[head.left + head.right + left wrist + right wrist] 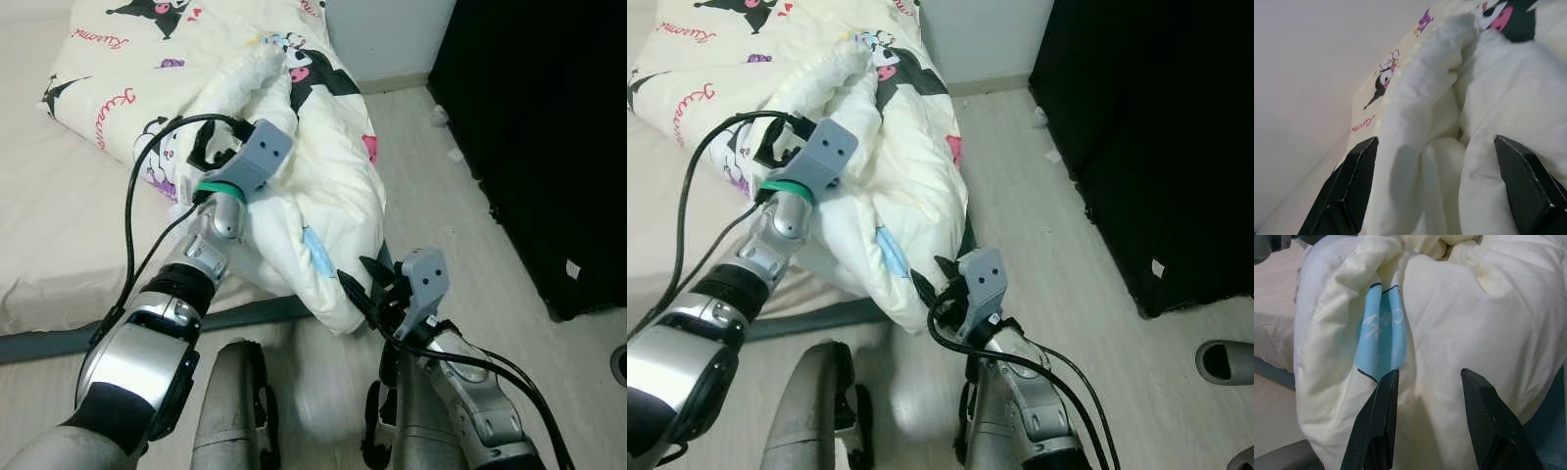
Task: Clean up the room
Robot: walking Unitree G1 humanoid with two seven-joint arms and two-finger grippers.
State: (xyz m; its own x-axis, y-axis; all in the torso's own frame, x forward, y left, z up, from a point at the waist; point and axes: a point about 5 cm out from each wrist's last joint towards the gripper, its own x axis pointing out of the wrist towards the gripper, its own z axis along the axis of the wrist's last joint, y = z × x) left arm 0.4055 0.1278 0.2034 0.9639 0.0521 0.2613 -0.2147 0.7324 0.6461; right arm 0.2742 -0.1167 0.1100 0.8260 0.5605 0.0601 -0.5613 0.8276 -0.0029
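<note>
A cream comforter [323, 186] printed with cartoon characters lies bunched at the edge of a bed [59, 225], and one thick fold spills over the bed's side toward the pale wood floor [460, 196]. The robot stands at that edge with both arms raised to the bedding.

The left gripper [217, 145] is up on top of the heap. In its wrist view the two black fingers [1349, 188] are spread wide, with a raised ridge of fabric running straight ahead between them. They do not appear to pinch it, so this gripper reads as released and holding nothing.

The right gripper [370, 286] is lower, level with the hanging fold. Its fingers [1376, 423] are also parted, tips just at the cloth, straddling a puffed section beside a light blue patch [1381, 330]. No fabric is visibly clamped, so it too looks released.

The relation that matters: the comforter's long axis runs from far ahead of the left gripper, diagonally back and down, ending directly in front of the right gripper. The drooping end is much nearer the right gripper; the upper mass is nearer the left. The next move is probably for each gripper to close on the fold already between its fingers, then lift the hanging end back onto the mattress.

A black cabinet [549, 127] stands well off to the right gripper's outer side, and a dark slipper [1225, 360] lies on the floor near it.
</note>
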